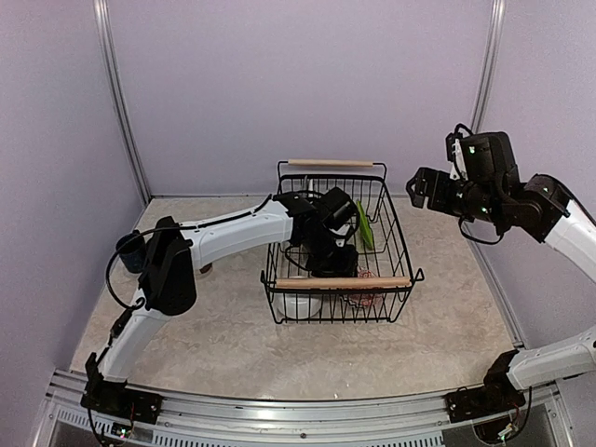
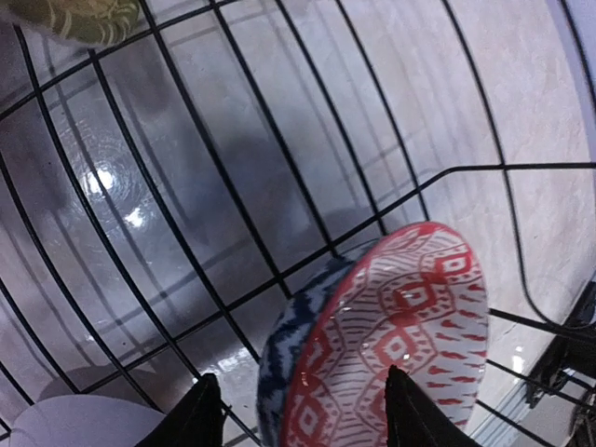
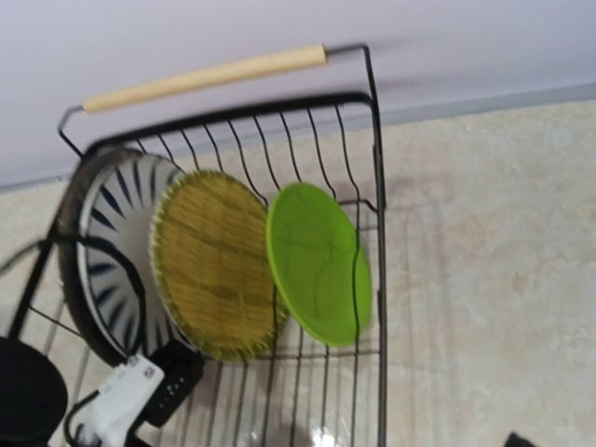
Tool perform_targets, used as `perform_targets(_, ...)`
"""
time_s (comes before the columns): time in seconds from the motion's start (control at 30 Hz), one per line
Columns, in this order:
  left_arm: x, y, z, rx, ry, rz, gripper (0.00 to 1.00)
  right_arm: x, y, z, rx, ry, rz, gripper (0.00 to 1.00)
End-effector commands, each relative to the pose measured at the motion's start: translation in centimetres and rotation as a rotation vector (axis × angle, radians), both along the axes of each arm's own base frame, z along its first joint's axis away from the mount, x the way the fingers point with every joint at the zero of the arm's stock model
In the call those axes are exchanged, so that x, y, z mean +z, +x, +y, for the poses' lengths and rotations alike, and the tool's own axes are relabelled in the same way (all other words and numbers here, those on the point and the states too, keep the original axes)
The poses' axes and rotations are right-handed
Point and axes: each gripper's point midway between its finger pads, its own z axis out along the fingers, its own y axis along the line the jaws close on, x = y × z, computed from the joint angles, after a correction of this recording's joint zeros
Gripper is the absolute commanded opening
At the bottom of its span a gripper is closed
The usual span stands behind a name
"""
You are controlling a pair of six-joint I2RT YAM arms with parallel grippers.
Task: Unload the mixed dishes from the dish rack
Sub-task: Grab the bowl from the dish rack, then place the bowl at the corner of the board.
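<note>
A black wire dish rack [image 1: 372, 281] with wooden bar handles sits in the middle of a pale table [image 1: 447, 345], with several dishes inside it. The left arm reaches down into the rack. Its wrist camera shows the left gripper [image 2: 303, 414] with its two dark fingers apart, one on each side of the rim of a small patterned bowl [image 2: 400, 317]. The bowl is red and white inside and blue outside, and it stands tilted on edge on the rack's floor wires. The fingers do not look pressed against it. The step in hand appears to be taking hold of this bowl. The next move likely calls for closing on its wall, then lifting it up clear of the wires and the near handle. The right gripper [image 1: 421, 189] hangs high on the right, well apart from the rack, with no dish seen in it; its claw is wide open. Only the overhead view shows both arms, a navy mug [image 1: 130, 250] on the table left of the rack, and a white bowl [image 1: 300, 304] in the rack's near left corner. The right wrist view alone shows plainly three plates standing on edge in a row: a black-and-white striped plate [image 3: 107, 233], an olive woven-pattern plate [image 3: 219, 265] and a lime-green plate [image 3: 317, 261].
</note>
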Motion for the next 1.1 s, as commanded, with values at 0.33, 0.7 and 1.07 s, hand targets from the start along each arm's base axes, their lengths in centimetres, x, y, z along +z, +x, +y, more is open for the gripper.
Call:
perform_targets(0.33,1.5,0.0,1.3,-0.069,0.069,-0.064,0.0,-2.8,0.0,0.8,0.029,-0.015,0.036,0.93)
perform_targets(0.7,17.4,1.4,4.1,-0.094,-0.16,-0.277,0.0,-2.6,-0.6,-0.3,-0.011,-0.004,0.03,0.93)
perform_targets(1.07,26.6,5.1,20.9,0.232,-0.143,-0.46,0.0,-2.8,0.2,0.8,0.018,0.004,0.03,0.93)
